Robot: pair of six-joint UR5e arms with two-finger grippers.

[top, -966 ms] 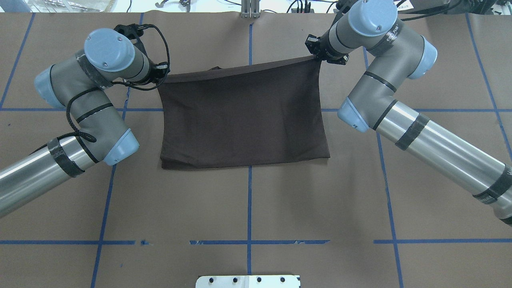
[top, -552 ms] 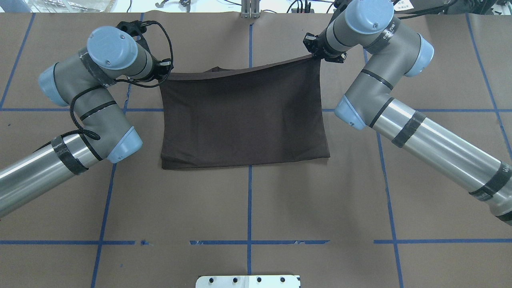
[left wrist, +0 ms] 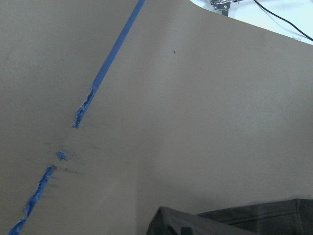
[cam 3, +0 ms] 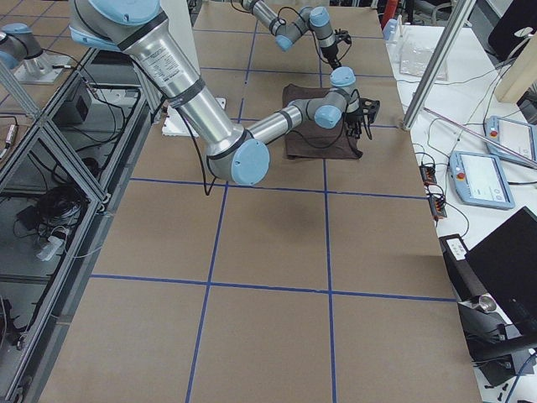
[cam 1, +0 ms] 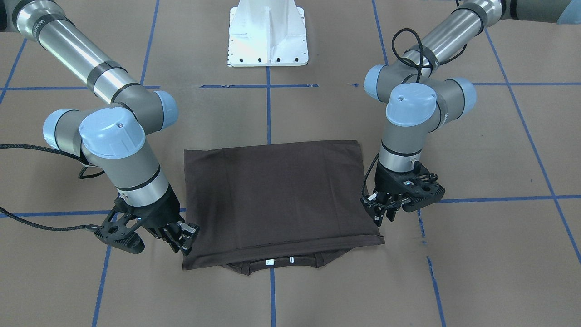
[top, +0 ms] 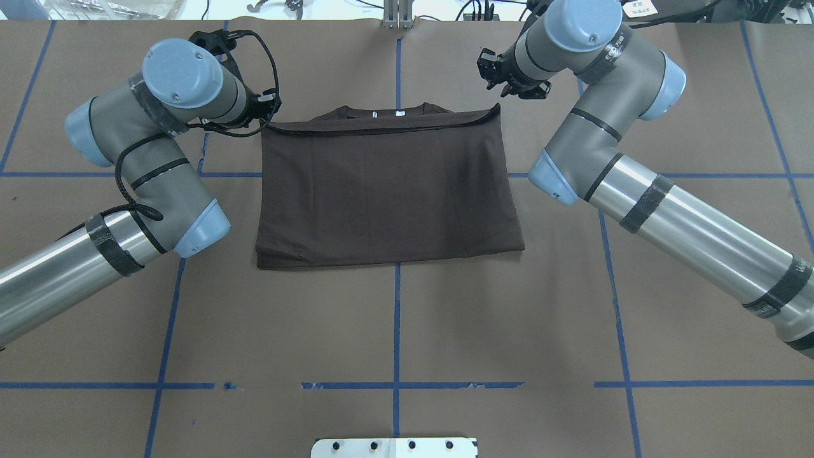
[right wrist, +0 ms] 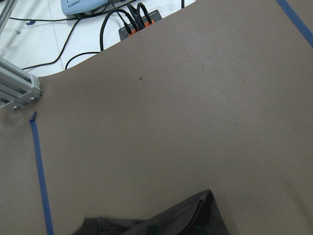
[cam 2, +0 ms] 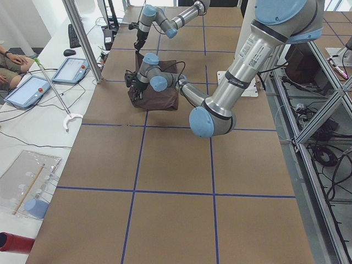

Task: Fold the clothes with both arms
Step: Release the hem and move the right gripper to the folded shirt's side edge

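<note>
While left gripper (cam 1: 383, 213) and right gripper (cam 1: 181, 238) hang parted, empty, flanking the T-shirt (cam 1: 281, 195), the pedestal (cam 1: 268, 36) stands apart.

Left arm (cam 1: 405, 119) and right arm (cam 1: 123, 152) bent downward; left fingers (cam 1: 378, 215), right fingers (cam 1: 185, 240) spread.

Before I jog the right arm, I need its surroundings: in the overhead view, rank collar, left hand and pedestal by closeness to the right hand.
From the right hand:
1. Collar, at the shirt's far edge, middle.
2. Left hand, at the shirt's other far corner.
3. Pedestal, at the view's bottom edge, centre.
</note>
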